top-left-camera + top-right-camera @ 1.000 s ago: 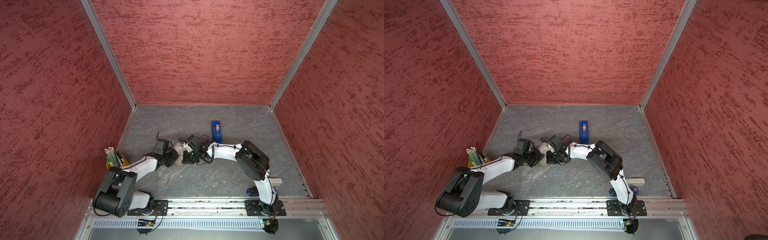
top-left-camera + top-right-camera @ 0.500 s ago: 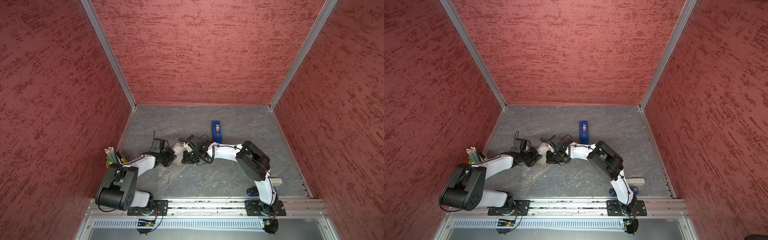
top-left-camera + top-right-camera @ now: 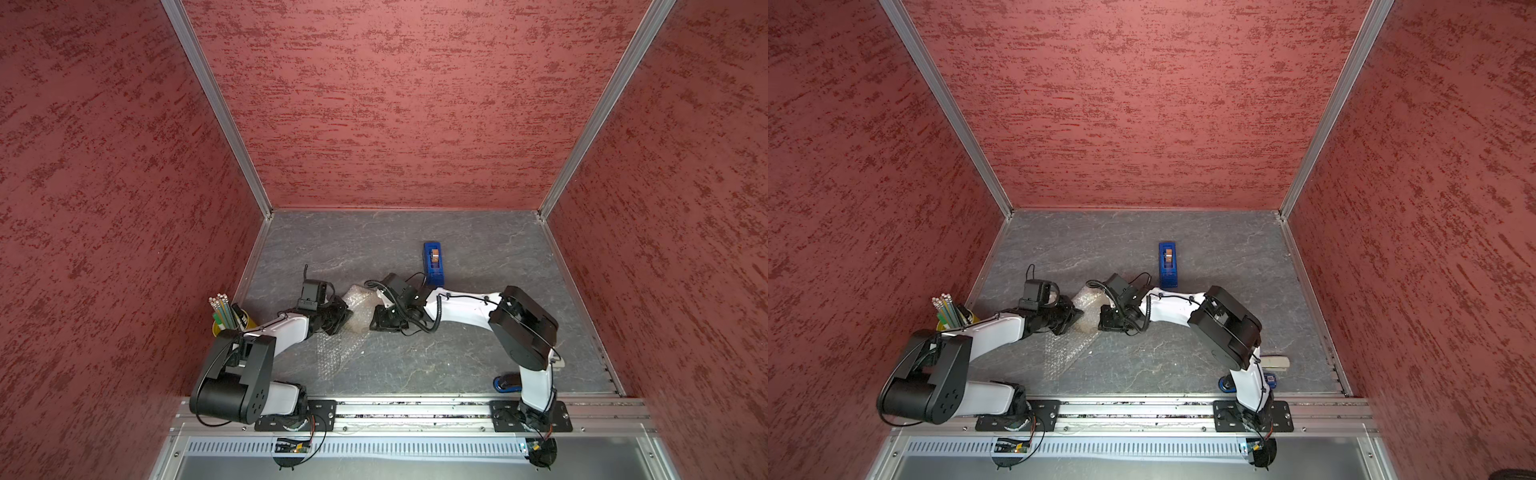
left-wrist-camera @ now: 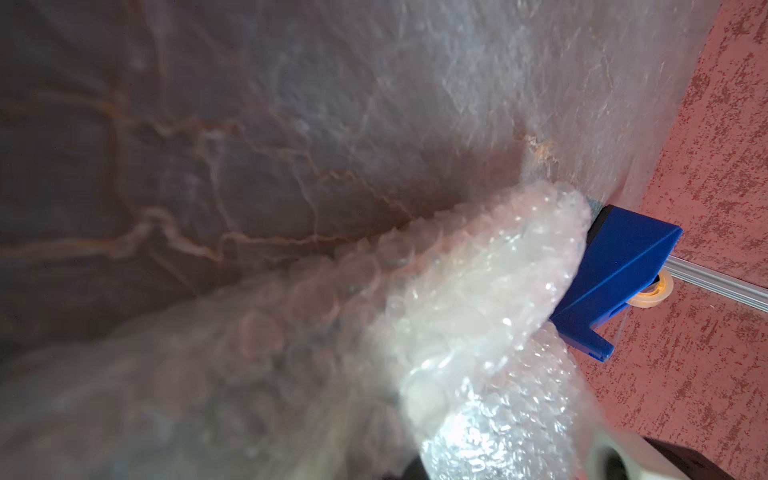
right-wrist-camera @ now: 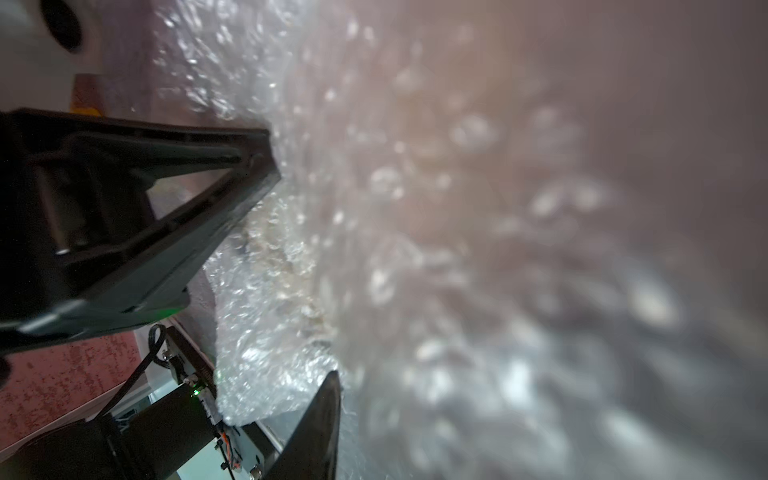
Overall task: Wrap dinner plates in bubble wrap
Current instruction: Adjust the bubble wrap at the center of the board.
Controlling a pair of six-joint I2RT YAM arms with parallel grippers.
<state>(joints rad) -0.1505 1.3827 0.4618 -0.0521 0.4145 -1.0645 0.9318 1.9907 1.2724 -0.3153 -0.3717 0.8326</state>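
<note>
left gripper [image 3: 341, 314] is clamped fully closed on the bunched bubble wrap [image 3: 358, 300], held centre-left in both top views. right gripper [image 5: 301, 272] is seen partly open, wrap between its jaws. dinner plate cannot be made out under the wrap.

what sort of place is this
Most likely a robot lab test cell: red textured wall panels in aluminium framing box in a grey stone-look tabletop, and two white-and-black robot arms are bolted to a metal rail along its front.

Red textured walls [image 3: 395, 104]; grey veined floor [image 3: 353, 249]; aluminium corner rails [image 3: 222, 112].
</note>
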